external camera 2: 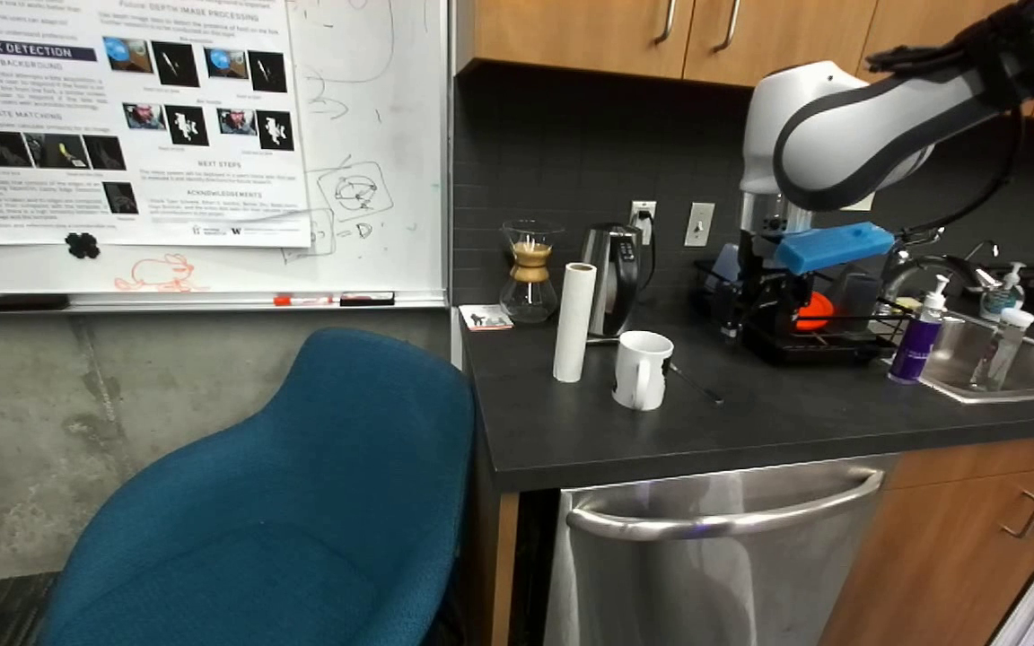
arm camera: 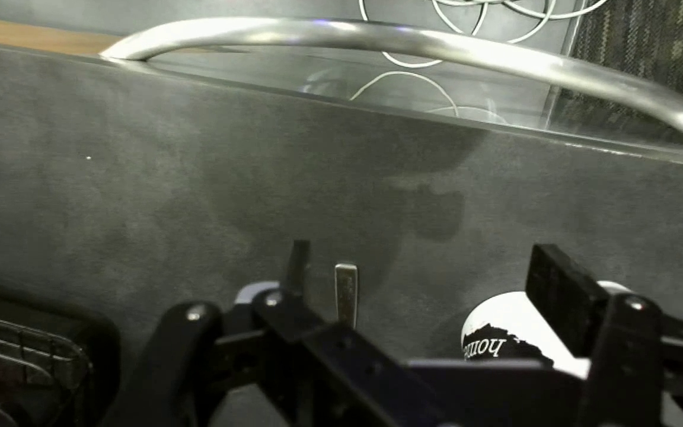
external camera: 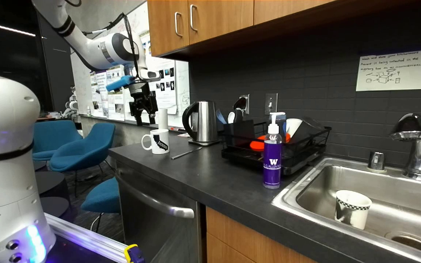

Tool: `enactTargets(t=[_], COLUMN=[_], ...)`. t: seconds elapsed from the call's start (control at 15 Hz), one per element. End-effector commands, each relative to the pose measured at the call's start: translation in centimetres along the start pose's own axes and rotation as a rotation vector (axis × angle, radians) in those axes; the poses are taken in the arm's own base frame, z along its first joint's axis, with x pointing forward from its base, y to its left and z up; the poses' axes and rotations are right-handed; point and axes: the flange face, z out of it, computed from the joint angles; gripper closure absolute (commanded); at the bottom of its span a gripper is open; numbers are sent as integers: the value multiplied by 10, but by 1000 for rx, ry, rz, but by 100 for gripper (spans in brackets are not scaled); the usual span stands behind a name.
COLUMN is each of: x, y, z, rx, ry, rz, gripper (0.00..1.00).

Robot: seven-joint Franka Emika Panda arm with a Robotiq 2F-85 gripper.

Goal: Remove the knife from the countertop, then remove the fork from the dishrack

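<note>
The knife is a thin metal utensil (external camera: 186, 153) lying on the dark countertop (external camera: 210, 175) between the mug and the dishrack. It also shows in an exterior view (external camera 2: 696, 383), partly behind the mug. In the wrist view only one end of the knife (arm camera: 346, 295) shows; the gripper's linkage hides the rest. My gripper (external camera: 145, 120) is open and empty, raised above the countertop. In the wrist view the knife end appears between the fingers (arm camera: 424, 254), closer to the left one. The black dishrack (external camera: 307, 146) holds dishes and several utensils; I cannot make out a fork.
A white mug (external camera: 160, 141) stands near the knife, with a white paper roll (external camera 2: 575, 323) and a steel kettle (external camera: 205, 122) close by. A purple soap bottle (external camera: 272, 160) stands before the dishrack, beside the sink (external camera: 287, 195). Wooden cabinets (external camera: 217, 18) hang above.
</note>
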Motion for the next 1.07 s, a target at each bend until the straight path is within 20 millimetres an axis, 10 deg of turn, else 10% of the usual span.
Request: enactTargets(t=[0.0, 0.27, 0.33, 1.0], x=[16, 25, 27, 42], y=[14, 20, 21, 21], z=[14, 32, 37, 75], rx=[6, 17, 19, 42], ry=[16, 10, 5, -11], rz=[20, 44, 46, 57], gripper=[39, 72, 36, 0])
